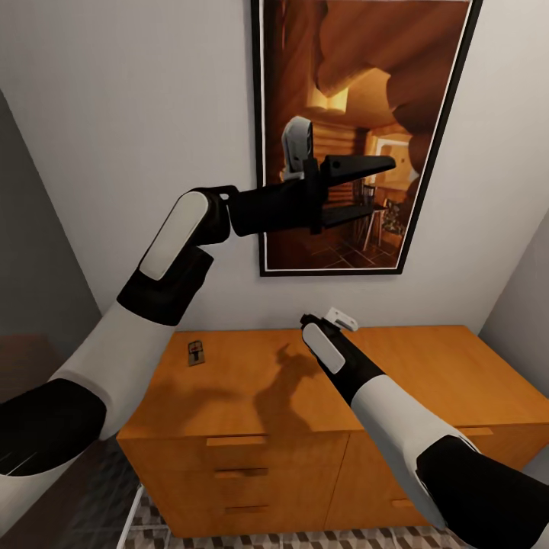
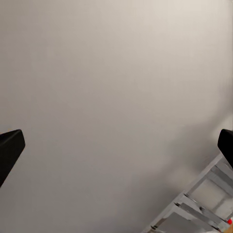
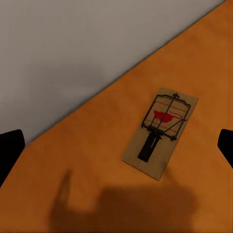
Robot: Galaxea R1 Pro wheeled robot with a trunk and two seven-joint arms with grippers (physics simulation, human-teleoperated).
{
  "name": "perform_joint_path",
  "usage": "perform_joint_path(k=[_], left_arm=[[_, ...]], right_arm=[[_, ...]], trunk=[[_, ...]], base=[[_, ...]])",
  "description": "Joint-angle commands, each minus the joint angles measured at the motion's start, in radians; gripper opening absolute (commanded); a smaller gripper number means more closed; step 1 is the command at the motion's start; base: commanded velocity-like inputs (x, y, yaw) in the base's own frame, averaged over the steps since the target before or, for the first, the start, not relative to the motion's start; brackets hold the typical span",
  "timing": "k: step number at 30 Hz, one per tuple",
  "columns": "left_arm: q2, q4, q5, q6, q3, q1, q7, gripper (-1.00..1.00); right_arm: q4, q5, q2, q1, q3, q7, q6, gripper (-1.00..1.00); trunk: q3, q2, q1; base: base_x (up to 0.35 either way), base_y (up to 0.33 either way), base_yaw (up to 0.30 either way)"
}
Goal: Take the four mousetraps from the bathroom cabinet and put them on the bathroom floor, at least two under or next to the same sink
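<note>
One mousetrap (image 1: 197,353), a small wooden board with dark wire, lies flat on the left part of the cabinet (image 1: 427,374) top. In the right wrist view a mousetrap (image 3: 160,132) lies on the orange top close to the wall, a little ahead of my right gripper (image 3: 116,148), which is open and empty. Whether these are the same trap I cannot tell. My right arm reaches over the cabinet's middle toward the wall. Held high in front of the painting, my left gripper (image 1: 385,184) is open and empty. A strip of bathroom floor (image 1: 305,540) shows below the cabinet. The sink is out of view.
A large dark-framed painting (image 1: 358,76) hangs on the white wall above the cabinet. The cabinet's drawers (image 1: 236,457) are shut. A white metal rack (image 2: 204,201) appears in the left wrist view, and a white bar (image 1: 130,518) stands at the cabinet's lower left.
</note>
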Motion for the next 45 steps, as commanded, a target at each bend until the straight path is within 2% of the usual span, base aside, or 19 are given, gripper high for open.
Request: perform_joint_path(k=[1,10,24,32,38,45], left_arm=[[0.001,0.001,-0.007,0.002,0.0,-0.001,-0.008,1.0],[0.006,0.004,-0.009,0.0,-0.001,0.0,-0.006,1.0],[0.006,0.005,-0.011,-0.025,-0.002,0.001,0.0,1.0],[0.007,0.005,-0.012,-0.027,-0.004,0.007,0.001,1.0],[0.006,0.005,-0.012,-0.027,-0.004,0.007,0.001,1.0],[0.006,0.005,-0.012,-0.027,-0.006,0.008,0.001,1.0]], right_arm=[[0.0,-0.002,-0.001,-0.001,0.004,-0.007,0.007,1.0],[0.013,0.001,-0.002,-0.001,0.005,-0.009,0.009,1.0],[0.099,0.005,-0.002,-0.002,0.002,-0.012,0.005,1.0],[0.131,0.005,-0.002,-0.003,0.001,-0.029,0.001,1.0],[0.139,0.004,-0.002,-0.004,0.001,-0.046,-0.039,1.0],[0.191,-0.002,0.002,-0.003,0.002,-0.076,-0.126,1.0]], trunk=[[-0.001,-0.001,0.0],[-0.001,-0.001,0.0],[-0.001,-0.001,0.0],[-0.001,-0.001,0.0],[-0.001,-0.001,0.0],[-0.001,-0.001,0.0]], base=[[0.0,0.0,0.0],[0.024,0.005,0.0],[0.256,0.008,0.0],[0.068,0.0,0.0],[0.011,0.0,0.0],[0.003,0.0,0.0]])
